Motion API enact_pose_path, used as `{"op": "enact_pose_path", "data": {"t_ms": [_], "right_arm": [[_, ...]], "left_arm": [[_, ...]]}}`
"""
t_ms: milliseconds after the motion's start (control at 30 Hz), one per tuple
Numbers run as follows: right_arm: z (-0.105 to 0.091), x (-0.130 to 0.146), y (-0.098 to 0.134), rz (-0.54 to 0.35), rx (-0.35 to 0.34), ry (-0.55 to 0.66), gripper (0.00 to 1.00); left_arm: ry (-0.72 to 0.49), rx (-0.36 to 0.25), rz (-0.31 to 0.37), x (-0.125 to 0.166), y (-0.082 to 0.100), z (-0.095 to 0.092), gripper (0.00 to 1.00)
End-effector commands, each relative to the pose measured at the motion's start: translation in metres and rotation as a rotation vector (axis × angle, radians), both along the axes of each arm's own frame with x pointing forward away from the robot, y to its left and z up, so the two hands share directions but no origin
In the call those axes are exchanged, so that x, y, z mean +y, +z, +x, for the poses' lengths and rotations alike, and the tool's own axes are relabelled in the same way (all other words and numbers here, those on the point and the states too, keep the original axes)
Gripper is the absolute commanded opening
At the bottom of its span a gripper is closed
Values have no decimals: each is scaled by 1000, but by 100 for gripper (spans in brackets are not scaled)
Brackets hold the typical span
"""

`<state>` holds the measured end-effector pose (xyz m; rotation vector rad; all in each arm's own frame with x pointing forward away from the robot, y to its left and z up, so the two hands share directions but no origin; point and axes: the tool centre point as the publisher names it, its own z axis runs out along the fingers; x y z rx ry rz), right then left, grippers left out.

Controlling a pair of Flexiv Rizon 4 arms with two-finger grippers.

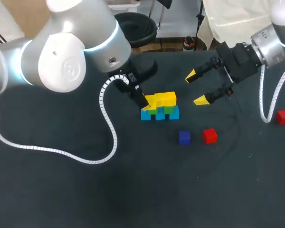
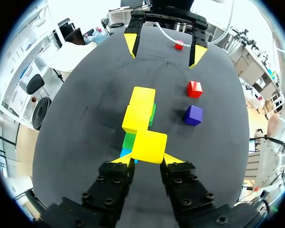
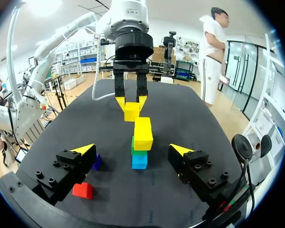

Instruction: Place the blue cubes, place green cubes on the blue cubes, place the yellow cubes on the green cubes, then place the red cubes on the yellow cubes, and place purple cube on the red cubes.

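The left gripper (image 2: 148,160) is closed on a yellow cube (image 2: 149,146), its two yellow-tipped fingers pressed against opposite faces of the block, at the end of the stack nearest its own wrist. The held cube sits directly above a green cube (image 2: 129,140), with a sliver of blue showing beneath that; whether it already rests on the green or hangs just over it cannot be told. Just ahead of the fingers, two more yellow cubes (image 2: 137,118) lie end to end in a row, in line with the held one, on top of the green layer. The blue cubes (image 1: 160,115) form the bottom row on the dark table (image 1: 85,190), at its middle. On the far side of the stack from the left gripper, the right gripper (image 1: 198,88) hangs above the table with its fingers spread wide and nothing between them, apart from the cubes. From its wrist view, the stack stands straight ahead between its open tips, with the left gripper at the far end. A purple cube (image 1: 184,137) and a red cube (image 1: 209,136) sit side by side on the table near the stack, apart from it and from each other. A second red cube (image 1: 283,117) lies well away, near the table's right edge. A white coiled cable (image 1: 104,142) trails from the left arm across the table.
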<state>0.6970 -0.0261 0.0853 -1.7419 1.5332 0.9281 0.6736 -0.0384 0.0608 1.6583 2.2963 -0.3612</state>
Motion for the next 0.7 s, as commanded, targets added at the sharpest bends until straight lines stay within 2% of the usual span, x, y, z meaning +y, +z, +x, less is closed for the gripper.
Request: {"op": "enact_pose_path", "data": {"t_ms": [33, 700], "right_arm": [[0, 0, 0, 1, -1, 0, 100], [0, 0, 0, 1, -1, 0, 100]], "left_arm": [[1, 7, 3, -1, -1, 4, 0], [14, 28, -6, -1, -5, 10, 0]]}}
